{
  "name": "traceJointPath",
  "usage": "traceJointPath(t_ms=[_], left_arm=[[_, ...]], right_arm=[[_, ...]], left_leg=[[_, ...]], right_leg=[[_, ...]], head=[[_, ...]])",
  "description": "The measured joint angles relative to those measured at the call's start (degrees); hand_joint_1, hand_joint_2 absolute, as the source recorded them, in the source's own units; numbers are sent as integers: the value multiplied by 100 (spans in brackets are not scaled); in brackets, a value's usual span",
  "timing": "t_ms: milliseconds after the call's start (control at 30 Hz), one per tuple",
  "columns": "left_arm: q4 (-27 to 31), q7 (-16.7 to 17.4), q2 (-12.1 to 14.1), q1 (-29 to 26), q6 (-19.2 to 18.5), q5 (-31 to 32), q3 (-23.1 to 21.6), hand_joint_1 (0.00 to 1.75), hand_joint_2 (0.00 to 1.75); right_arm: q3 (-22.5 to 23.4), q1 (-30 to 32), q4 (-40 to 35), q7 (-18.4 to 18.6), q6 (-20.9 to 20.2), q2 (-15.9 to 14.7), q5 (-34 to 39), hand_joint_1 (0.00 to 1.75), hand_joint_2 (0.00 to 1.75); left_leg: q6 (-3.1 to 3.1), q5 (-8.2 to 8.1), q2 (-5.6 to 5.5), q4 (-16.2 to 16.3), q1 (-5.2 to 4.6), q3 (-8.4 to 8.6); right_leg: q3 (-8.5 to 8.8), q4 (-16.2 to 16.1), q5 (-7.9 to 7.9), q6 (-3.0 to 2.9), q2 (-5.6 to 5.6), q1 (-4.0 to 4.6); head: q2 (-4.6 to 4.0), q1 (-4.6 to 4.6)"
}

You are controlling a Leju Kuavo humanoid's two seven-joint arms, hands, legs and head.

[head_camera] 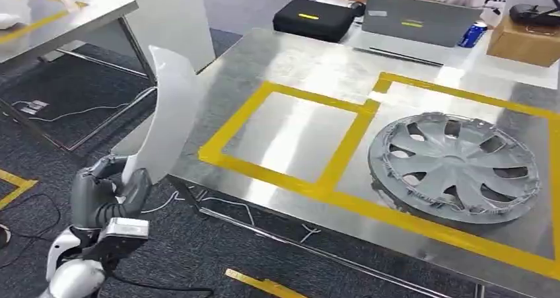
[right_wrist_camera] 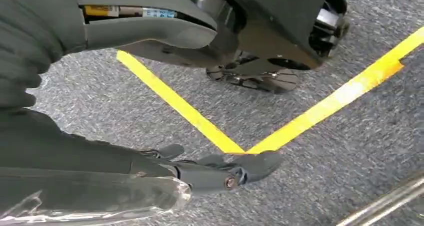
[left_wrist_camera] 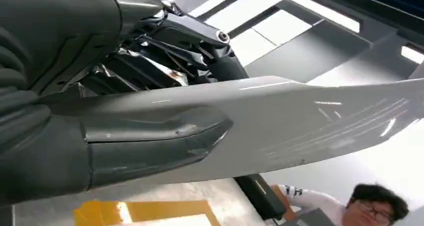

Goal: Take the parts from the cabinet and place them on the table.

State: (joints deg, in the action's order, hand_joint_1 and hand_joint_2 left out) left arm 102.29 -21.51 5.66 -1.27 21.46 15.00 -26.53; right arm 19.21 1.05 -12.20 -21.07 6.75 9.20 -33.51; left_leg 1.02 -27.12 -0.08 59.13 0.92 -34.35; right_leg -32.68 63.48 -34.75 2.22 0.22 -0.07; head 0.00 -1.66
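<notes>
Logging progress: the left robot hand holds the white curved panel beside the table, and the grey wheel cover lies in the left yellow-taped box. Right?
One thing is wrong. The head view shows the grey wheel cover in the right yellow-taped box; the left box is bare. The left robot hand does hold the white curved panel beside the table.

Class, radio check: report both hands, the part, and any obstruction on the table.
Left hand grips white curved panel, upright beside the table. Right hand hangs over carpet, holding nothing. Hubcap fills right taped box; left box free.
</notes>
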Motion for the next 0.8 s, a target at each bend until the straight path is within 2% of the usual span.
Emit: traceJointPath(t_ms=[67,100,133,167,200,233,267,300,400,467,500,567,600,633,667,700,733,767,800], left_arm=[[-2,15,-17,-7,0,-49,0,175,175],[-2,46,-33,-11,0,-108,0,175,175],[-7,83,-52,-16,0,-172,2,175,175],[-7,99,-66,-15,-4,-217,2,175,175],[-7,120,-81,-15,-20,-315,2,175,175],[-9,168,-120,-15,-24,-471,4,175,175],[-11,204,-162,-15,-4,-567,11,175,175],[-15,217,-186,-12,33,-615,17,175,175],[-44,201,-262,-46,241,-649,57,175,175],[-61,190,-291,-42,378,-597,94,175,175],[-72,177,-293,-38,446,-523,111,175,175],[-112,179,-291,-33,509,-411,122,175,175],[-138,184,-291,-33,522,-370,122,175,175],[-157,195,-288,-26,533,-301,125,175,175],[-177,210,-280,-8,544,-206,125,175,175],[-192,214,-264,31,546,-116,125,175,175],[-206,214,-247,72,549,-65,127,175,175],[-216,214,-221,113,549,-33,131,175,175],[-221,212,-207,133,551,-20,136,175,175]], right_arm=[[-2,5,0,-2,0,0,15,0,175],[-2,3,0,-7,2,0,28,0,175],[-2,-17,0,-13,4,0,30,0,175],[-2,-21,0,-13,7,0,31,0,175],[-2,-18,0,-11,9,0,33,0,175],[-2,-14,0,11,30,0,48,0,175],[-2,-5,0,24,48,0,55,0,175],[-2,1,2,35,52,0,59,0,175],[-2,22,2,66,105,0,74,0,175],[0,44,2,87,140,0,74,0,175],[0,44,2,89,146,2,74,0,175],[-2,46,2,98,138,2,72,0,175],[-2,53,2,107,136,2,72,0,175],[-2,60,2,122,136,2,72,0,175],[-2,67,2,122,118,2,66,0,175],[-2,68,2,118,100,2,55,0,175],[-2,68,2,105,83,2,55,0,175],[-2,67,0,94,72,2,52,0,175],[-2,69,0,85,63,2,52,0,175]], left_leg=[[34,-24,3,1,-13,3],[45,-33,3,1,-18,10],[46,-47,1,1,-21,25],[47,-66,-6,1,-24,53],[44,-84,-13,1,-26,87],[32,-113,-25,1,-29,139],[6,-131,-30,-2,-27,156],[-23,-147,-34,13,-68,143],[-112,-129,-26,-30,-38,155],[-178,-194,-23,1,-39,175],[-199,-350,-21,204,-39,89],[-228,-776,-22,1053,-32,-323],[-238,-885,-21,1382,-31,-496],[-248,-908,-22,1600,-32,-628],[-250,-771,-21,1547,-29,-616],[-244,-519,-20,1272,-28,-504],[-236,-256,-19,873,-26,-317],[-221,34,-17,332,-26,-59],[-201,6,-15,127,-30,54]], right_leg=[[-551,957,-372,29,-2,-8],[-723,1203,-396,31,-2,-7],[-781,1213,-293,24,-2,-8],[-712,979,-62,8,-2,-7],[-556,608,197,-11,-2,-5],[-263,-51,564,-58,-1,1],[-112,-407,636,-89,-1,13],[-51,-467,599,-99,-2,40],[-46,-479,610,-136,35,53],[26,-595,661,-210,21,-3],[49,-616,665,-230,18,-4],[54,-614,650,-263,8,-1],[56,-613,644,-271,4,1],[58,-610,638,-277,5,1],[71,-607,631,-280,7,1],[87,-601,618,-274,12,1],[108,-596,604,-268,17,-1],[141,-584,578,-247,25,-3],[143,-584,560,-221,26,-2]], head=[[0,0],[0,-2],[0,2],[0,0],[0,-2],[0,-2],[0,-2],[0,4],[0,7],[0,7],[0,40],[0,44],[0,35],[0,39],[0,37],[0,42],[0,37],[0,42],[0,37]])
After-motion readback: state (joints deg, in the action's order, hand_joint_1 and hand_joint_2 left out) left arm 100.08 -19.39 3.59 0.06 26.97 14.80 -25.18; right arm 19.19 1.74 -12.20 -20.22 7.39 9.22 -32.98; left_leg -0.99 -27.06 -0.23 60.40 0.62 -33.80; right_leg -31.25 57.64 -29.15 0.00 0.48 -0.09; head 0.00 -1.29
